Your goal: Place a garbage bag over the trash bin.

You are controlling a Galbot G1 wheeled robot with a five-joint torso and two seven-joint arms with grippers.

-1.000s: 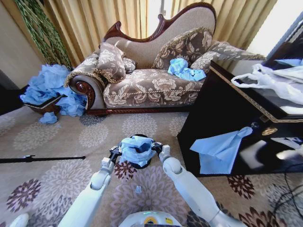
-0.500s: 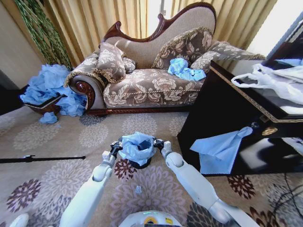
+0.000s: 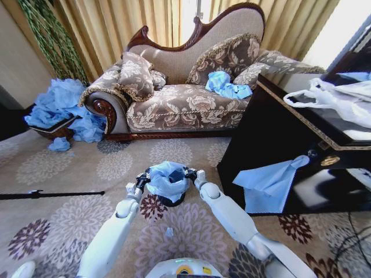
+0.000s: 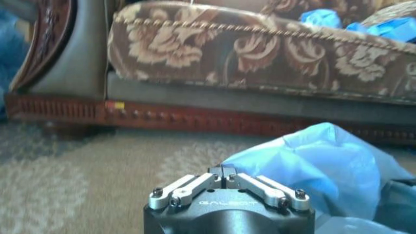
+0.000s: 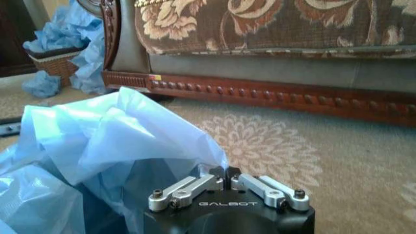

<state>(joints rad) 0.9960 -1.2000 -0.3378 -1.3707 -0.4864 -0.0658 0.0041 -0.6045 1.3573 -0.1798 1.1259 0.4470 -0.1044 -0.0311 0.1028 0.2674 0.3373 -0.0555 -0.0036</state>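
The garbage bag (image 3: pixel 167 179) is seen draped over the trash bin (image 3: pixel 172 200), which stands on the patterned carpet (image 3: pixel 69 220) in front of the sofa (image 3: pixel 191 87); only the bin's dark lower edge is visible beneath the crinkled blue plastic. The bag is flanked by both grippers. The left gripper (image 3: pixel 142 178) is placed at the bag's left edge, and in the left wrist view its fingers (image 4: pixel 224 176) are found pressed together, with the blue film lying just beside and beyond them; whether film is caught there cannot be told. The right gripper (image 3: pixel 191 172) is set at the bag's right edge, and in the right wrist view its fingers (image 5: pixel 224 175) are closed on a corner of the film, which fans away from the tips
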